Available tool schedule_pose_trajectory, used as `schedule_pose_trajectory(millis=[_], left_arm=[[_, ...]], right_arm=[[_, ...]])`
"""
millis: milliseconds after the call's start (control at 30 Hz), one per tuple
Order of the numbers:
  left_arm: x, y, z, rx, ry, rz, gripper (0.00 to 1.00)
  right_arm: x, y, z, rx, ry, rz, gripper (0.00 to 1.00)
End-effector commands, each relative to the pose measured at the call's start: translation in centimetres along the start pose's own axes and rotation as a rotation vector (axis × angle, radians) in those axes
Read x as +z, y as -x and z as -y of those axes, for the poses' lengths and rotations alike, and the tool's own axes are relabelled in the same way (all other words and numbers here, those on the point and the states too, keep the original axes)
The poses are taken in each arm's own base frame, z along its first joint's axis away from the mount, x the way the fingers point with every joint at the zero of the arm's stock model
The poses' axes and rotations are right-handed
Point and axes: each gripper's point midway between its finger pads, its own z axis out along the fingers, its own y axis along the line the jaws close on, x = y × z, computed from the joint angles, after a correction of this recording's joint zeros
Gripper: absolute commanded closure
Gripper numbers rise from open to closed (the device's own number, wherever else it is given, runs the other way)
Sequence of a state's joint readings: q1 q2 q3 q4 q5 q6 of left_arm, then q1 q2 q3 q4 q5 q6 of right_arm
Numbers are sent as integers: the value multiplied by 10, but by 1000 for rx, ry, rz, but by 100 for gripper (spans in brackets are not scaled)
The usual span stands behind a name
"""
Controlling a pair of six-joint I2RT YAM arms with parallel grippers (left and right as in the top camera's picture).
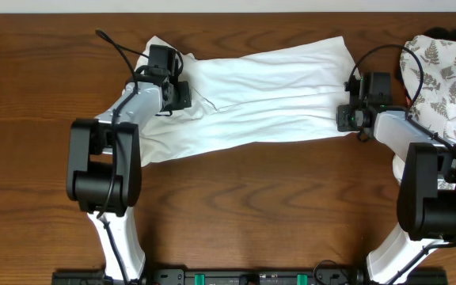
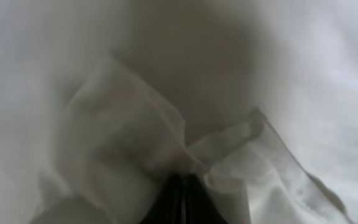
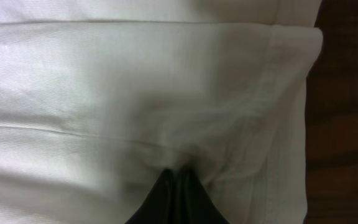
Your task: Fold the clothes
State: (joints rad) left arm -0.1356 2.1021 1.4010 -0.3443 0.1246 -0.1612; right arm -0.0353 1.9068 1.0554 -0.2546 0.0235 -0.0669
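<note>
On dark wood-grain table, white T-shirt lies stretched btwn both arms, soft cotton w/ long creases. Left gripper pinched tight on its left side; right gripper clamped on hemmed right edge. Fern-print cloth bunched far right.

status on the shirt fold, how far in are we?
Early to middle. Done: the T-shirt lies gathered into a long, creased band across the table, apparently layered lengthwise. In hand: left gripper and right gripper are each shut on fabric at opposite ends of it. Left: no crosswise fold yet, no compact stack. The fern-print cloth sits apart at the right edge.
</note>
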Motion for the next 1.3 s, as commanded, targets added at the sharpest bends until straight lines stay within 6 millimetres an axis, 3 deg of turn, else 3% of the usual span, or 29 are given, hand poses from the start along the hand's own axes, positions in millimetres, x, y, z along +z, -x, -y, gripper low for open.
schedule_pose_trajectory(millis=[0,100,167,267,367,467,533,667,800,900,1000,1267], left_arm=[[0,8,6,-14,-30,28,93],[-8,23,9,-10,-41,72,83],[-24,40,12,-11,-51,121,75],[-65,68,18,-13,-72,223,73],[-112,85,23,-11,-78,312,73],[-149,80,15,-55,-31,324,73],[-159,63,9,-92,-6,269,73],[-151,11,-3,-161,49,65,73],[-138,-31,-17,-169,112,-88,74],[-133,-45,-26,-176,143,-124,75],[-124,-51,-32,-186,147,-124,75],[-100,-71,-51,-238,170,-157,75]], right_arm=[[18,-34,6,-1,-22,-106,93],[18,-34,6,-1,-22,-105,93],[18,-30,7,-2,-24,-91,90],[15,-18,8,0,-27,-47,77],[5,1,6,2,-13,2,73],[-11,22,0,2,32,55,62],[-22,29,-3,1,48,73,57],[-39,30,-11,-16,58,65,49],[-48,9,-23,-14,75,-20,46],[-48,-8,-28,-6,82,-92,45],[-49,-13,-31,-14,85,-112,46],[-46,17,-31,-26,82,12,52]])
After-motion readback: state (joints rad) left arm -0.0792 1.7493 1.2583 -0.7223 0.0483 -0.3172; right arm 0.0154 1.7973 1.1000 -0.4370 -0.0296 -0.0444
